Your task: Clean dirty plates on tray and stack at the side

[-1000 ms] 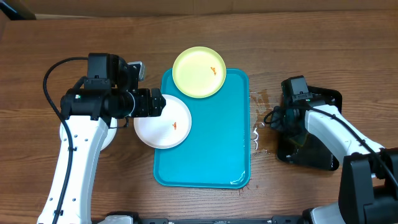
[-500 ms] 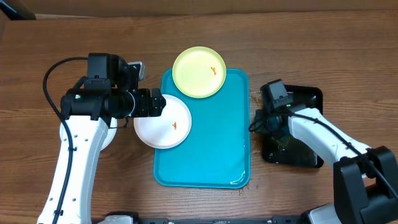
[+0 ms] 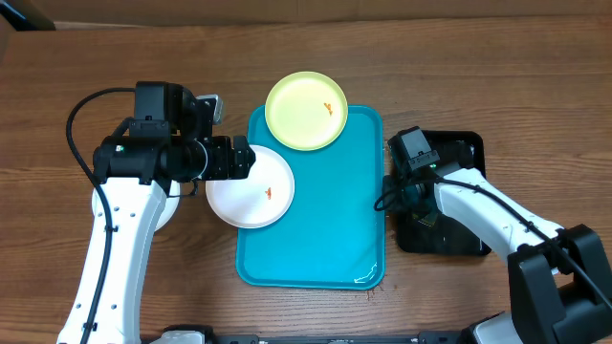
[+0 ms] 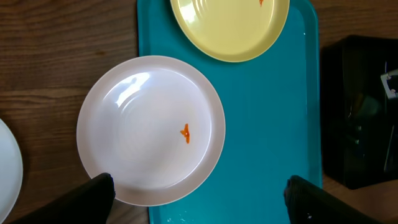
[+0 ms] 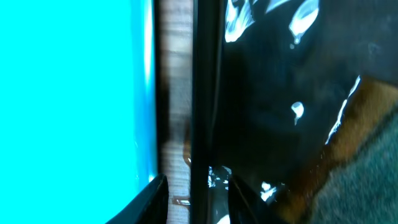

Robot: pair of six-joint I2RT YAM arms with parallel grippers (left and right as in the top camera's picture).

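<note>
A white plate lies at the far left on the table, off the tray and partly under the left arm. Next comes another white plate with an orange smear, half on the tray and half overhanging its left rim. The left gripper hangs over this plate's upper left edge, fingers spread wide and holding nothing. The yellow plate, also smeared, sits across the tray's top rim. The rest of the tray shows bare blue, with wet glints at its lower right corner. To the right lies the black tray, glossy and wet, holding a brownish-grey pad too blurred to name. The right gripper straddles its left rim, jaws slightly parted, with wood showing between one finger and the rim.

The table is dark wood. Only a narrow strip separates the two trays. Bare wood runs along the top.
</note>
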